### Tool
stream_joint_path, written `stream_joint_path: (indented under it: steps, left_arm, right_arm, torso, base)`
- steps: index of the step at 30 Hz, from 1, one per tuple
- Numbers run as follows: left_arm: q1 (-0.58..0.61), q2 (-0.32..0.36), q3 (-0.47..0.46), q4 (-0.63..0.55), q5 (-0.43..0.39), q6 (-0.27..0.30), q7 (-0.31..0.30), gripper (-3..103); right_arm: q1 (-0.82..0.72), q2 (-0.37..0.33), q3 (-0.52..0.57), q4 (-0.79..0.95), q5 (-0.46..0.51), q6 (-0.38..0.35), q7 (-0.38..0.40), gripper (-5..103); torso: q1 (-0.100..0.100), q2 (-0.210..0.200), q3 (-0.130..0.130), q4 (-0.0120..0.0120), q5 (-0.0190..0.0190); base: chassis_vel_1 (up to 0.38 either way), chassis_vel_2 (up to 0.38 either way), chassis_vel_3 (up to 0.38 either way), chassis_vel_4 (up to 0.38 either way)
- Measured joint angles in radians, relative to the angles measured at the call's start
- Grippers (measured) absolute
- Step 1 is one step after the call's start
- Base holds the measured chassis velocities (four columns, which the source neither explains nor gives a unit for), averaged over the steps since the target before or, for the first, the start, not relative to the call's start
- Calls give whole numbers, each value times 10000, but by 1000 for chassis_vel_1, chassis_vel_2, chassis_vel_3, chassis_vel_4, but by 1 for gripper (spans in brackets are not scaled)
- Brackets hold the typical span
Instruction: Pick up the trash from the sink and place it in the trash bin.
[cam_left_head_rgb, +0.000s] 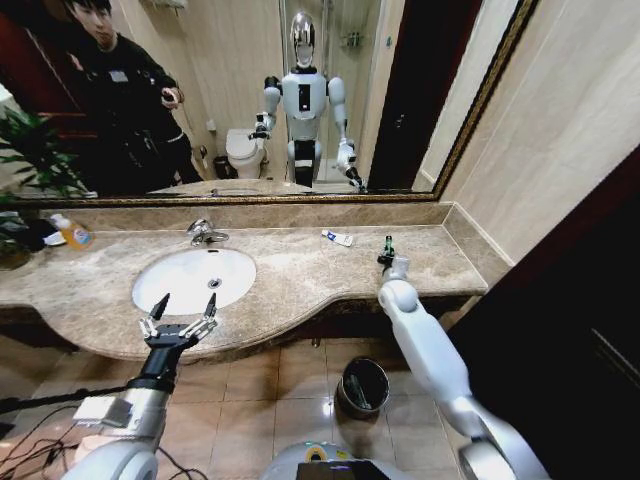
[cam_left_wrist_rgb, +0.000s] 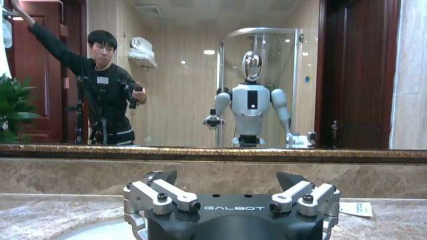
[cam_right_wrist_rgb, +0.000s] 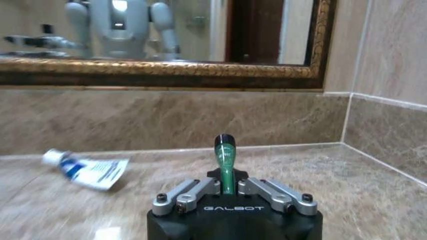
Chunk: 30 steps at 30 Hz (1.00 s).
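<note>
Nearest, the left gripper (cam_left_head_rgb: 183, 310) hovers with fingers spread apart at the sink's (cam_left_head_rgb: 160, 290) front rim. Farther right, the right gripper (cam_right_wrist_rgb: 227, 186), marked "GALBOT", reaches over the counter (cam_left_head_rgb: 290, 270), clamped on a green stick (cam_right_wrist_rgb: 225, 165); to the left of its fingertips lies a white-and-blue tube (cam_right_wrist_rgb: 87, 169). Below stands the trash bin (cam_left_head_rgb: 362, 388).

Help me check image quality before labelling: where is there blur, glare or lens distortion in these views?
Head view: wide-angle bending curves the counter edge and mirror frame; the sink looks bright, nearly washed out. Left wrist view: mirror reflection sharp, ceiling lights glint in it, the left hand dark up close. Right wrist view: the white tube and counter look smeared, while the right hand gripping the green piece is crisp.
</note>
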Motion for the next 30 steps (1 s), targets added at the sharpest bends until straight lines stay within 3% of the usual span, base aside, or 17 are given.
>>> stream_joint_path:
  steps: [2,5,12,15,21,30]
  left_arm:
    - [0,0,0,0,0,0,0,100]
    - [0,0,0,0,0,0,3,100]
    - [0,-1,0,0,0,0,-1,100]
    - [0,0,0,0,0,0,0,100]
    - [0,0,0,0,1,0,1,100]
    - [0,0,0,0,0,0,0,100]
  right_arm:
    - [-328,-116,22,342,1,66,-238,8]
    - [-1496,-366,226,1506,-73,352,-1355,8]
    - [-3054,-617,734,3299,121,484,-1854,8]
    - [-4697,-572,1057,4176,28,918,-2027,8]
    - [-6255,-244,1217,4181,-520,2059,-2176,8]
    - [-7203,48,820,2306,-969,3386,-2211,8]
  torso:
    - [0,0,0,-1,-1]
    - [0,0,-1,1,0]
    - [0,0,-1,2,-2]
    - [-1,0,-1,0,-1]
    - [-2,1,-2,0,-2]
    - [-1,1,0,1,-2]
  base:
    - [0,0,0,0]
    - [0,0,0,0]
    - [0,0,0,0]
    - [0,0,0,0]
    - [0,0,0,0]
    - [0,0,0,0]
